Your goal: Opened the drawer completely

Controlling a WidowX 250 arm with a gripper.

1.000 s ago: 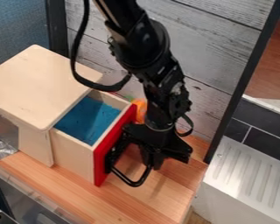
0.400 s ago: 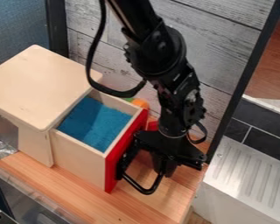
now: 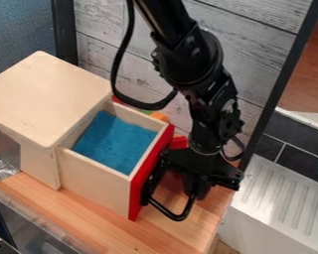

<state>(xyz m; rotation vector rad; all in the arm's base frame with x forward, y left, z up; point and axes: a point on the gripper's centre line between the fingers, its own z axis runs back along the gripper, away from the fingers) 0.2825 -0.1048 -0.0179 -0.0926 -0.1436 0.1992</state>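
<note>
Left of the gripper (image 3: 192, 184) stands the wooden cabinet (image 3: 45, 99). Its drawer (image 3: 95, 181), containing blue material (image 3: 115, 144), extends toward the gripper. The red front (image 3: 143, 191) sits immediately left of the gripper, beside the black loop (image 3: 178, 217). Gripper opening and hold: nearly closed, holding the black loop.

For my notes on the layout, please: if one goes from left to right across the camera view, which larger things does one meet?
Wooden box, drawer, gripper, white ridged surface.
</note>
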